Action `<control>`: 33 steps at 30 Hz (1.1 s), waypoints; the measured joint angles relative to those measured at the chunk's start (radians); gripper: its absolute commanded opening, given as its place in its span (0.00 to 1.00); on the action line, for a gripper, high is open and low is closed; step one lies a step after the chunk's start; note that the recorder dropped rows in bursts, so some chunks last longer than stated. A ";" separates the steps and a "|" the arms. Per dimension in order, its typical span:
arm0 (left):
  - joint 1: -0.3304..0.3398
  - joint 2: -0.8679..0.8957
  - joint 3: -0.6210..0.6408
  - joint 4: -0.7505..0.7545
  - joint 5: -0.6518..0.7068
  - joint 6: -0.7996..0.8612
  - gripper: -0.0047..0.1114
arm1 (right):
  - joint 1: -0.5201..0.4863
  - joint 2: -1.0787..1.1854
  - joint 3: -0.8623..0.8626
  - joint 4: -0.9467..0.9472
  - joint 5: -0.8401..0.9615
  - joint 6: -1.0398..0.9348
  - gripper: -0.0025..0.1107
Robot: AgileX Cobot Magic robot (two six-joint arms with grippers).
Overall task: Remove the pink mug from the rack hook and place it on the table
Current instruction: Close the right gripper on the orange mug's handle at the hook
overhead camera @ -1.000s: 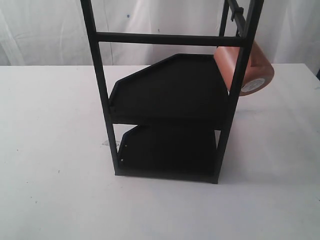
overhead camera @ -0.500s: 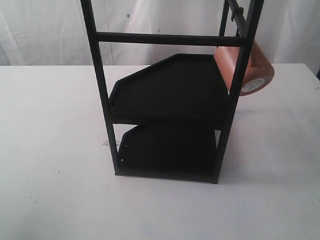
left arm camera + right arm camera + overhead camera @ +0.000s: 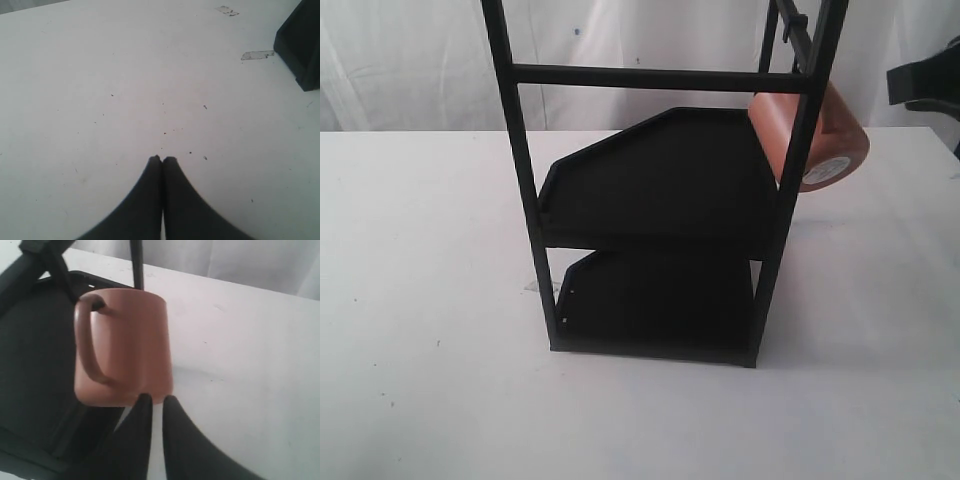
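Observation:
The pink mug hangs by its handle from the rack hook on the top bar of the black rack, its white base sticker facing outward. Seen from the right wrist, the mug hangs with its loop handle over the hook. My right gripper is just short of the mug's lower edge, its fingers a narrow gap apart with nothing between them. The right arm shows at the far right edge. My left gripper is shut and empty over the white table.
The rack stands mid-table with two angular tray shelves. A rack foot and two tape scraps lie ahead of the left gripper. A white curtain hangs behind the table.
The right arm has come into the exterior view at the upper right edge. The mug and rack have not moved.

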 measured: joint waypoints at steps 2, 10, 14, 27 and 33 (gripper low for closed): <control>0.000 0.000 0.000 0.000 0.000 0.000 0.05 | 0.015 0.001 0.000 0.012 0.000 -0.022 0.26; 0.000 0.000 0.000 0.000 0.000 0.000 0.05 | 0.044 0.001 0.000 0.051 -0.010 -0.054 0.34; 0.000 0.000 0.000 0.000 0.000 0.000 0.05 | 0.044 0.002 0.000 0.066 -0.058 -0.074 0.42; 0.000 0.000 0.000 0.000 0.000 0.000 0.05 | 0.044 0.052 0.000 0.196 -0.108 -0.181 0.46; 0.000 0.000 0.000 0.000 0.000 0.000 0.05 | 0.044 0.089 0.000 0.313 -0.073 -0.309 0.46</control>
